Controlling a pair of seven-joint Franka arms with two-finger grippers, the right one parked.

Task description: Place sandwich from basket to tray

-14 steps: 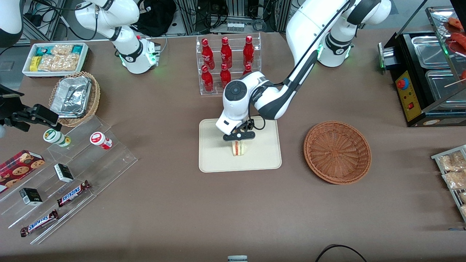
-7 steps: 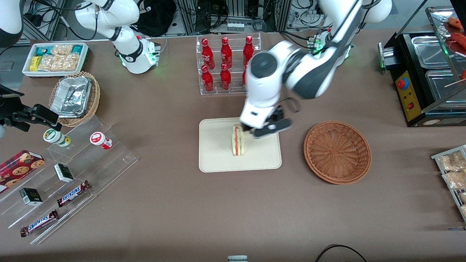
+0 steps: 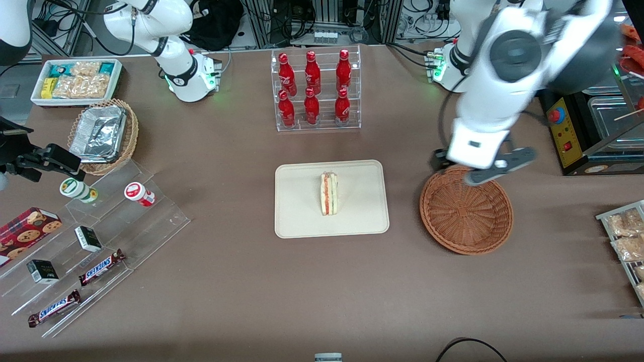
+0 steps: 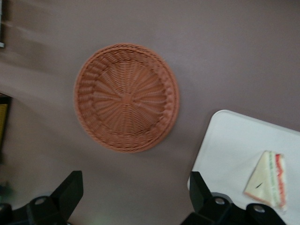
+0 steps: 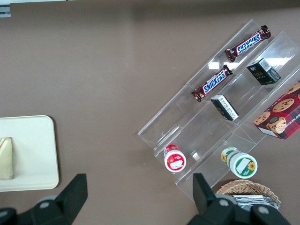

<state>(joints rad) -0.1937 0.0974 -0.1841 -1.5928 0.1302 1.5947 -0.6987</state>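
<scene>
The sandwich (image 3: 329,193), a pale bread wedge with a red-orange filling edge, lies on the cream tray (image 3: 302,221) in the middle of the table. It also shows in the left wrist view (image 4: 269,180) on the tray (image 4: 229,140). The round reddish-brown wicker basket (image 3: 466,210) sits empty beside the tray, toward the working arm's end; it also shows in the left wrist view (image 4: 126,97). My left gripper (image 3: 483,168) hangs raised above the basket's rim farthest from the front camera. It is open and empty, its fingers (image 4: 70,190) wide apart over bare table.
A clear rack of red bottles (image 3: 314,90) stands farther from the front camera than the tray. A black food warmer (image 3: 583,110) stands near the working arm's base. Acrylic steps with snacks (image 3: 90,241), a tan basket with foil containers (image 3: 103,134) and a white snack bin (image 3: 75,80) lie toward the parked arm's end.
My gripper let go of the sandwich on the tray, rose, and swung away to above the basket. The sandwich stays on the tray.
</scene>
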